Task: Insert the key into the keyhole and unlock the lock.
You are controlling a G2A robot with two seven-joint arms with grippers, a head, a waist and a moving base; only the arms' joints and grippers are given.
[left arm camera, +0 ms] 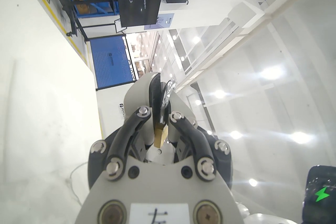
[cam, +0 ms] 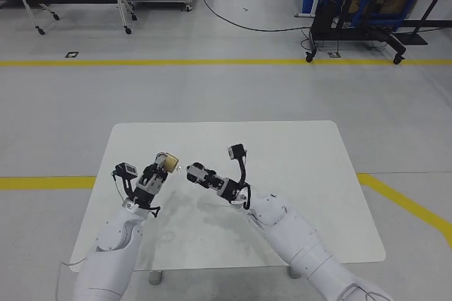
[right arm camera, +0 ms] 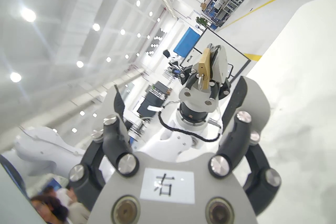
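Left wrist view: left gripper [left arm camera: 161, 104] clamped tight on the small brass padlock [left arm camera: 159, 136]. Both pale fingers [left arm camera: 136, 101] press its flat sides. The brass body is edge-on and sits close to the palm. A shiny silver metal part [left arm camera: 167, 93] runs on from the brass toward the fingertips, between the pads. Can't tell if that is the shackle, or whether the shackle is latched.

Right wrist view, from the opposite side: the same padlock is tilted in the left gripper. A small silver key [right arm camera: 201, 82] sticks out of its narrow brass face, at the end nearer that gripper's palm, pointing toward this camera. The key looks seated in the keyhole.

Right gripper [right arm camera: 178, 86] is spread wide and holds nothing. Its dark-padded fingers [right arm camera: 237, 96] frame the key, which sits farther off and looks apart from both pads.

Top view: the two grippers face each other tip to tip, raised over the white rectangular table [cam: 301, 150], toward its left half. The padlock is at the left gripper's tip. The key is between the padlock and the right gripper, with the right gripper just beside it.

Grey floor around the table, with yellow floor lines [cam: 211, 62] beyond the far edge and at both sides.
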